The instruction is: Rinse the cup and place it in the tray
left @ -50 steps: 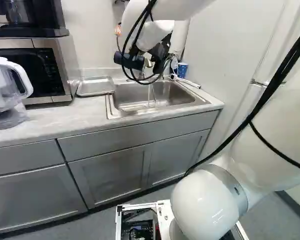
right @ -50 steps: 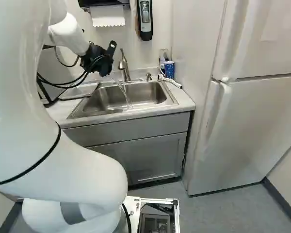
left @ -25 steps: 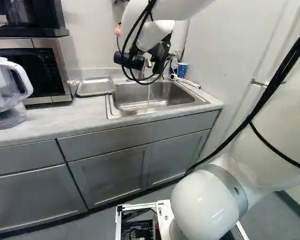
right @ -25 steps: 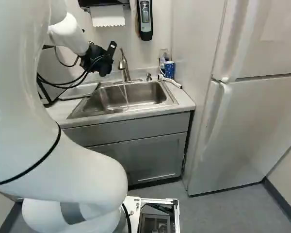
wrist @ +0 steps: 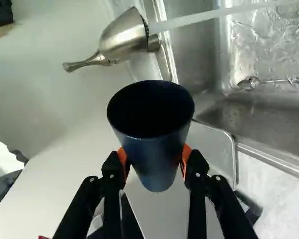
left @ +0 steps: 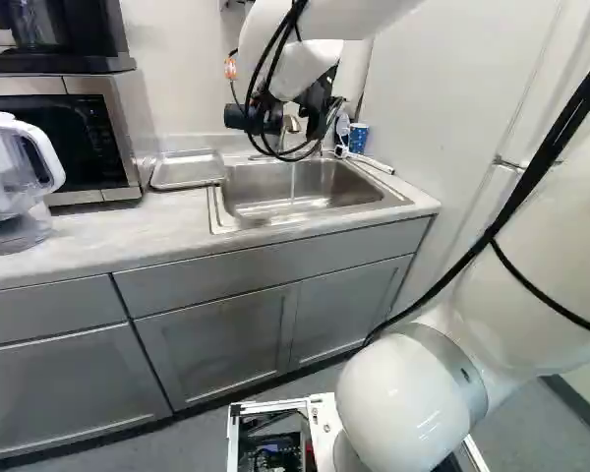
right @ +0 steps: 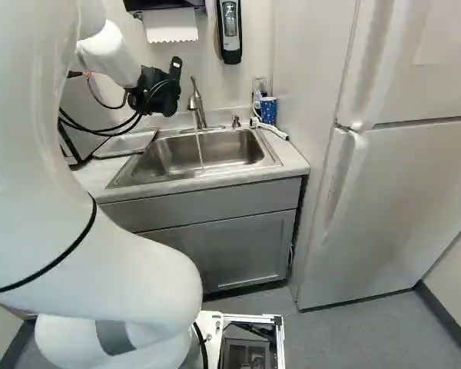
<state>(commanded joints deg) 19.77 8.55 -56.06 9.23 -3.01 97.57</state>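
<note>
The jaws are clamped on the dark blue cup (wrist: 157,164), orange pads (wrist: 187,155) pressing it from opposite sides, its mouth facing the wrist camera. In the right base view the arm (right: 111,54) brings them to eleven o'clock of the sink (right: 207,154), near the faucet (right: 196,104). A water stream (right: 200,150) falls from the faucet into the sink, apart from the cup. In the left base view the metal tray (left: 189,170) lies on the desk (left: 98,236) at nine o'clock of the sink, and a blue patterned cup (left: 359,139) stands between one and two o'clock of it.
</note>
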